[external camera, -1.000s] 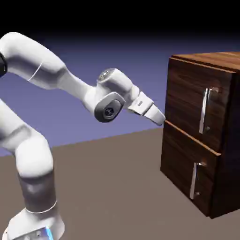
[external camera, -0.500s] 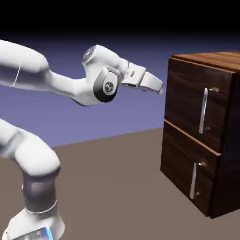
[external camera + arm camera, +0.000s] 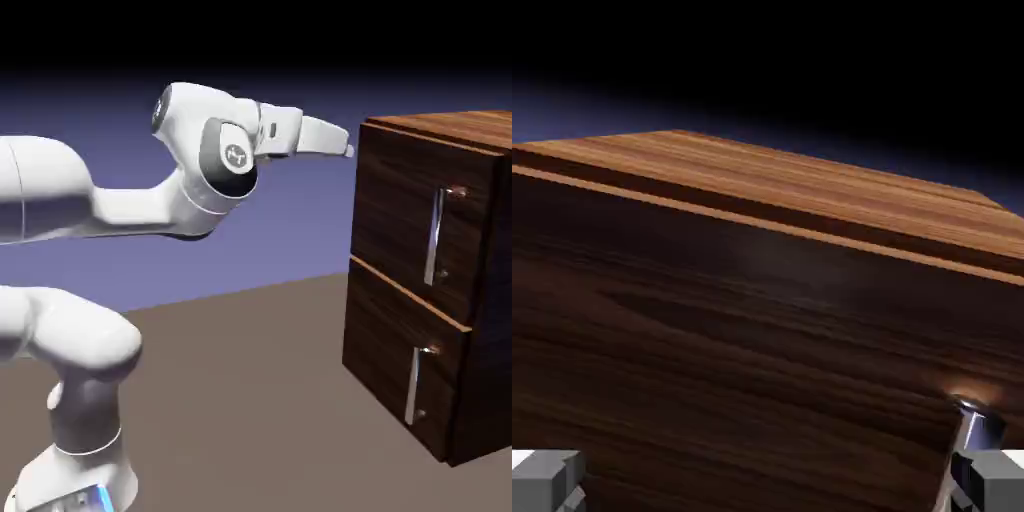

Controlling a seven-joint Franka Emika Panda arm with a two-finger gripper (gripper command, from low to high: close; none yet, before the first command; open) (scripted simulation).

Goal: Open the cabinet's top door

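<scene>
Near the cabinet's (image 3: 484, 122) upper edge, the gripper (image 3: 350, 151) now sits higher, its fingers wide apart.

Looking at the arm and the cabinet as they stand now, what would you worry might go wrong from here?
The gripper is open near the upper edge of the top door, so moving forward could knock the panel. In the hand view, the handle sits beside one fingertip, not centred between them, so closing might miss it.
</scene>
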